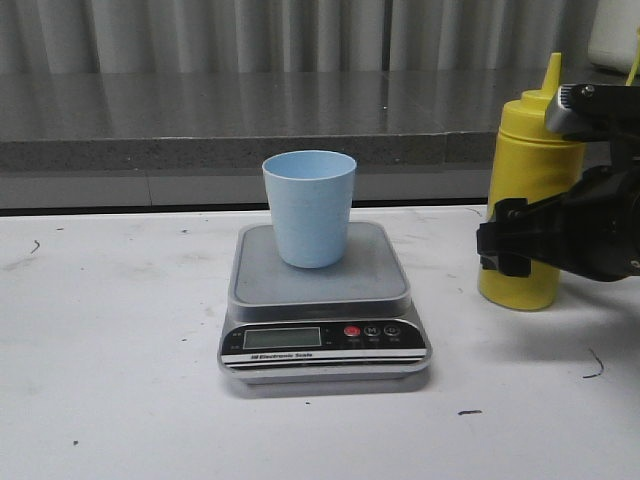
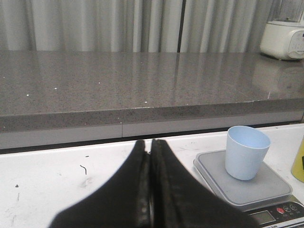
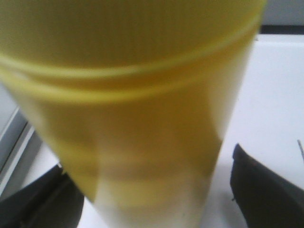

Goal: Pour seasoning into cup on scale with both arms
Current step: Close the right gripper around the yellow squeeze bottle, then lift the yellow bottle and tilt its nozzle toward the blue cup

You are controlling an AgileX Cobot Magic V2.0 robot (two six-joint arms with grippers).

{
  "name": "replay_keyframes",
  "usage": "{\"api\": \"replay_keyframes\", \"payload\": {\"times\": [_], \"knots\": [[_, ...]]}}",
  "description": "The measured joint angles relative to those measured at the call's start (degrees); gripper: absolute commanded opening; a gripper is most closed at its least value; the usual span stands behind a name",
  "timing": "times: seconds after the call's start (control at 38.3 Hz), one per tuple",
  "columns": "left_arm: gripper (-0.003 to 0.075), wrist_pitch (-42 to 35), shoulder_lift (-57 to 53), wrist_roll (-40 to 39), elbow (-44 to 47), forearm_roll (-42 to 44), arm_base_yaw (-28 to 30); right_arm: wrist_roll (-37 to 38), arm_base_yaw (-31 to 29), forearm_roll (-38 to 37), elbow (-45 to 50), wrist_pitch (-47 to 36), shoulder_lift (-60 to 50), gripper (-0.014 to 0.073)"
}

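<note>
My right gripper (image 1: 510, 240) stands apart around the yellow bottle (image 1: 528, 190), fingers either side, not yet clamped. My left gripper (image 2: 149, 190) is pressed together, idle. The cup (image 1: 309, 206) waits on the scale (image 1: 322, 300) between them; gripping, lifting and pouring remain.

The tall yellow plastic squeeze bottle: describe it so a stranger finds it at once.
Start at the flat silver digital scale mid-table, with the pale blue plastic cup on its platform. Look to the scale's right: the tall yellow plastic squeeze bottle stands on the white table, the black right gripper around it. It alone is yellow, pointed-nozzled, taller than the cup.
</note>
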Motion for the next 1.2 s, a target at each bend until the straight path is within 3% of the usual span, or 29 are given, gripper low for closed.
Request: {"api": "replay_keyframes", "payload": {"times": [0.21, 0.44, 0.5, 0.63, 0.7, 0.78, 0.89, 0.99, 1.2], "knots": [[-0.002, 0.0, 0.0, 0.0, 0.0, 0.0, 0.0, 4.6, 0.0, 0.0, -0.1, -15.7, 7.5, 0.0641], [-0.002, 0.0, 0.0, 0.0, 0.0, 0.0, 0.0, 6.3, 0.0, -0.1, -0.5, -18.3, 11.3, 0.0624], [-0.002, 0.0, 0.0, 0.0, 0.0, 0.0, 0.0, 6.3, 0.0, -0.2, -0.5, -18.3, 11.3, 0.0537], [-0.002, 0.0, 0.0, 0.0, 0.0, 0.0, 0.0, 6.4, 0.0, -0.8, -0.5, -18.5, 11.3, 0.0201], [-0.002, 0.0, 0.0, 0.0, 0.0, 0.0, 0.0, 6.4, 0.0, -0.9, -0.5, -18.5, 11.3, 0.0054], [-0.002, 0.0, 0.0, 0.0, 0.0, 0.0, 0.0, 6.4, 0.0, -1.6, -0.5, -18.4, 11.2, 0.0], [-0.002, 0.0, 0.0, 0.0, 0.0, 0.0, 0.0, 6.1, 0.0, -2.5, -0.5, -16.5, 9.4, 0.0002], [-0.002, 0.0, 0.0, 0.0, 0.0, 0.0, 0.0, 0.5, 0.0, -3.8, -0.5, -16.0, 4.5, 0.0002], [-0.002, 0.0, 0.0, -0.1, 0.0, 0.0, 0.0, -25.0, 0.0, -6.0, -3.4, -13.5, -2.3, 0.0002]]}}
